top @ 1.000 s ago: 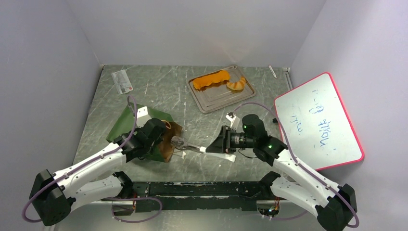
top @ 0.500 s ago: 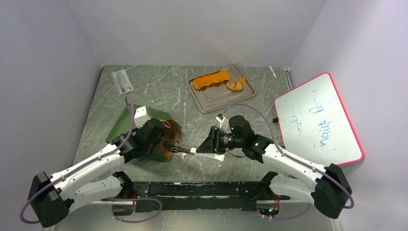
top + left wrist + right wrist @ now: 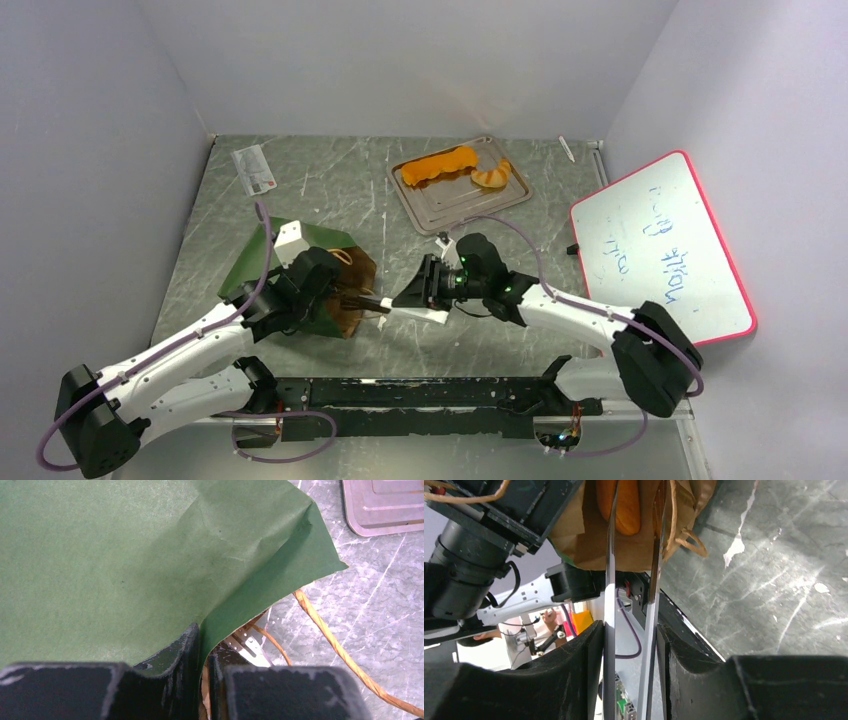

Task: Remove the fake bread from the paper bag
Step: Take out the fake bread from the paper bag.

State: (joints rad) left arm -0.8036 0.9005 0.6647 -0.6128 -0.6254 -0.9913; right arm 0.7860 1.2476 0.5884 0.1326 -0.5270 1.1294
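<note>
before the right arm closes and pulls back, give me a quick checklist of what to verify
1. Bag held: ok. The left gripper is pinched on the paper bag at its green edge.
2. Reach: ok. The right gripper has the tips of its tongs inside the bag's mouth.
3. Bread framed: cannot tell. An orange bread piece lies at the tips, but one arm of the tongs crosses in front of it.
4. Cord handle clear: not ok. It runs close along the other arm of the tongs and might snag.
5. Drop spot: ok. The tray shows bare metal beside the loaf and croissant.
</note>
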